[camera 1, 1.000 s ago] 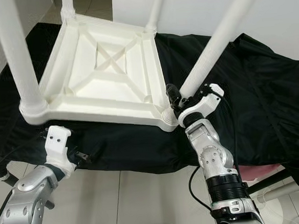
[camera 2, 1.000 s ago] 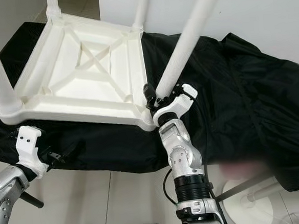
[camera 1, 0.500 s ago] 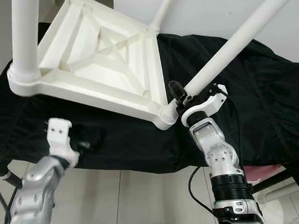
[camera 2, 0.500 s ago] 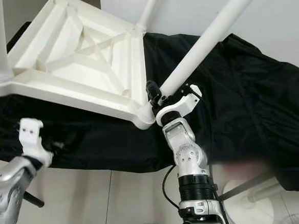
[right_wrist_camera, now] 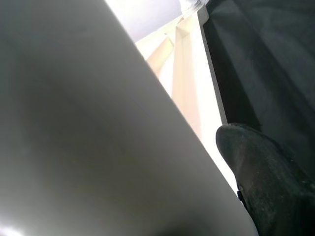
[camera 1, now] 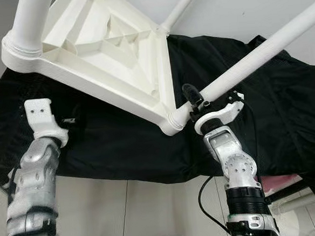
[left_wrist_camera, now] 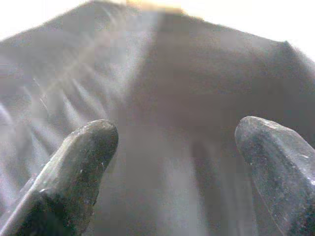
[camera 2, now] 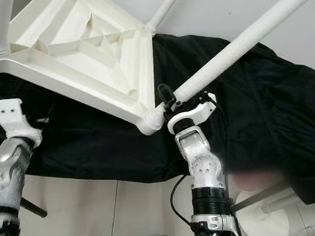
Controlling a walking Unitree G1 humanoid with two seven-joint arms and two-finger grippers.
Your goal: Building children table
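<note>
A white plastic children's table point(camera 1: 104, 51) is upside down and tilted, its near left corner raised high above the black cloth point(camera 1: 266, 121). My right gripper point(camera 1: 197, 101) is shut on the near right table leg point(camera 1: 251, 63), just above where that leg joins the corner socket. In the right wrist view the leg point(right_wrist_camera: 98, 123) presses against one black finger point(right_wrist_camera: 266, 167). My left gripper point(left_wrist_camera: 177, 162) is open with nothing between its fingers point(left_wrist_camera: 83, 147), facing the cloth below the raised corner. Its wrist point(camera 1: 41, 118) stands apart from the table.
The black cloth covers a low surface that runs across the whole view. Pale floor tiles point(camera 1: 153, 210) lie in front of it. A white round base point(camera 2: 272, 218) and something pink point(camera 1: 275, 181) sit at the lower right. A white wall stands behind.
The table has tipped further, its left corner rising while the right gripper keeps hold of the leg. My left arm has lifted and turned more upright.
</note>
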